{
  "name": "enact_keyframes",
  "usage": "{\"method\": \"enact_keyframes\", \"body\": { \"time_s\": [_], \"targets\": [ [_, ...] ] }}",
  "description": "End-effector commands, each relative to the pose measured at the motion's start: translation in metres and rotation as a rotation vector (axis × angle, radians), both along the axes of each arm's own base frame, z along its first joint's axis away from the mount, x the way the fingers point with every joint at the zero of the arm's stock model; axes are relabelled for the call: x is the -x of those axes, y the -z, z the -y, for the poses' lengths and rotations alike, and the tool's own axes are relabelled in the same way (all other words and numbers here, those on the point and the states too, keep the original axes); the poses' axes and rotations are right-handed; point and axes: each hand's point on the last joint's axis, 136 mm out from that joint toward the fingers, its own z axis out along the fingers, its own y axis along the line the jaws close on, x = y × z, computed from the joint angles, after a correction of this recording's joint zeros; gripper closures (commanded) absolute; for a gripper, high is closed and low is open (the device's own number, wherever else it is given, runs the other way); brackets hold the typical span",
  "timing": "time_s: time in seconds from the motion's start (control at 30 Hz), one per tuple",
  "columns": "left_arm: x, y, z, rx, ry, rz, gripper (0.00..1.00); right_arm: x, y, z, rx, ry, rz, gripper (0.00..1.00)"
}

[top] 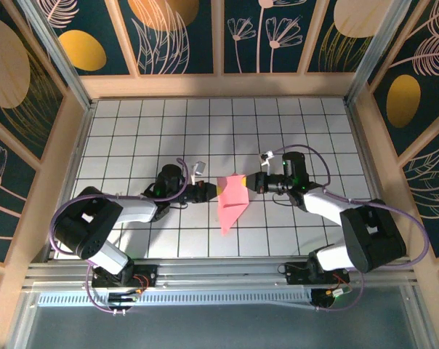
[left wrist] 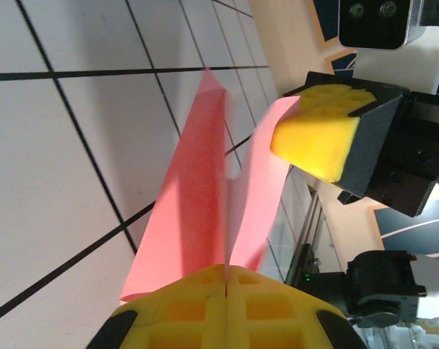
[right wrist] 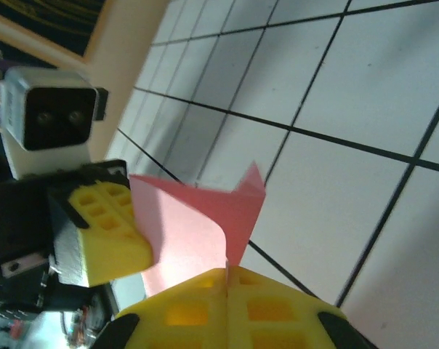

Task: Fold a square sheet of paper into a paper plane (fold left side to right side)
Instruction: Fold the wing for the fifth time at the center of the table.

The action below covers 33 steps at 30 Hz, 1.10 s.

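**A:** Top view first; how far along?

**B:** Well past a flat square, by the look of it; salmon-pink paper (top: 232, 200) at mid-frame on the white grid table (top: 132, 131), already narrowed to a layered wedge, point toward the lower edge; pinched at the wide upper end by the left gripper (top: 211, 191) from the left and the right gripper (top: 253, 182) from the right.

**A:** And through the left wrist?

**B:** Yellow pads (left wrist: 183, 313) pressed together at the bottom edge, clamped on the near edge of the paper; two pink flaps rising toward the upper middle, one close to the tiles, the other curling right to meet the right gripper's yellow pad at upper right; standing up from the table rather than lying flat.

**A:** Right wrist?

**B:** Much the same, mirrored; pads (right wrist: 270, 313) closed at the bottom edge with a pink edge caught in the seam; paper bowed up at centre frame, left gripper against its far side at the left edge.

**A:** So what remains?

**B:** Judging only: nose creases apparently made, given the layers and the point; left-to-right fold in hand, not yet pressed down; left to do: carry the left half over onto the right, flatten the crease, probably fold wings after; cannot tell how many folds beyond that.
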Motion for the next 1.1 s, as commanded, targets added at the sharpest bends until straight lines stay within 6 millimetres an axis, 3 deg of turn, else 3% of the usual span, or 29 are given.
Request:
{"method": "enact_keyframes", "body": {
  "time_s": [0.0,0.13,0.3,0.43,0.77,1.07],
  "targets": [
    [0.001,0.020,-0.009,-0.063,-0.031,-0.022,0.78,-0.013,0.012,0.004,0.052,0.048,-0.020,1.00],
    [-0.001,0.042,-0.022,-0.179,-0.084,-0.050,0.63,-0.017,0.034,0.010,0.111,0.089,-0.072,1.00],
    [-0.007,0.050,-0.041,-0.310,-0.154,-0.024,0.63,-0.021,0.050,0.016,0.160,0.134,-0.133,1.00],
    [-0.009,0.043,-0.047,-0.469,-0.161,0.072,0.63,-0.023,0.054,0.020,0.183,0.177,-0.197,1.00],
    [0.019,0.009,-0.003,-0.672,-0.044,0.311,0.63,-0.024,0.063,0.028,0.218,0.279,-0.395,1.00],
    [0.058,0.026,0.047,-0.960,0.119,0.467,0.60,-0.027,0.068,0.029,0.227,0.299,-0.441,1.00]
  ]
}}
